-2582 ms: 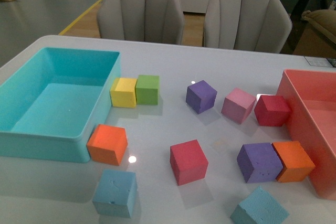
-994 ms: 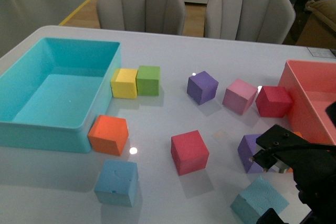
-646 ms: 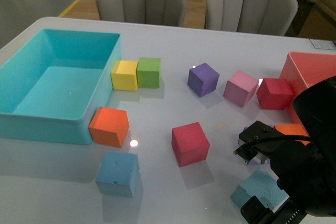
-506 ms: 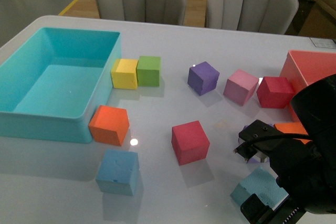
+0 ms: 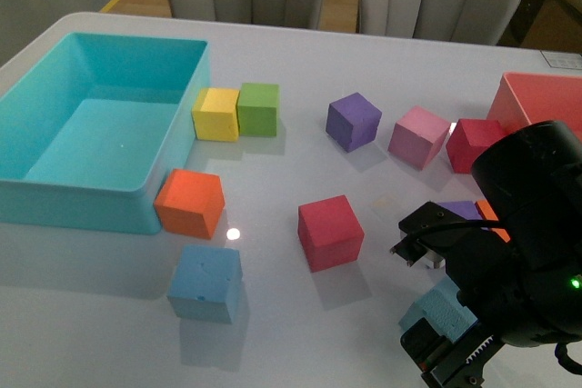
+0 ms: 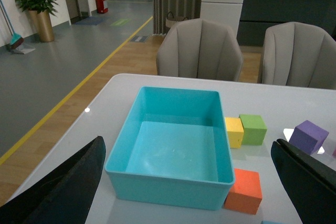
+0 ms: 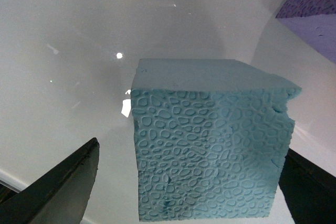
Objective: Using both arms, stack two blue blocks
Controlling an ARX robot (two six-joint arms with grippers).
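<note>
The left end effector (image 6: 186,182) and right end effector (image 7: 181,184) both stand apart, the right straddling 1 blue block (image 5: 439,308) well right of the turquoise bin (image 5: 73,211). The other blue block (image 5: 205,283) sits outside the bin's near corner.

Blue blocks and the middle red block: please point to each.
Left blue block (image 5: 205,281): front view, its middle.
Right blue block (image 7: 207,156): right wrist view, textured side face.
Middle red block (image 5: 332,243): front view, front face.
</note>
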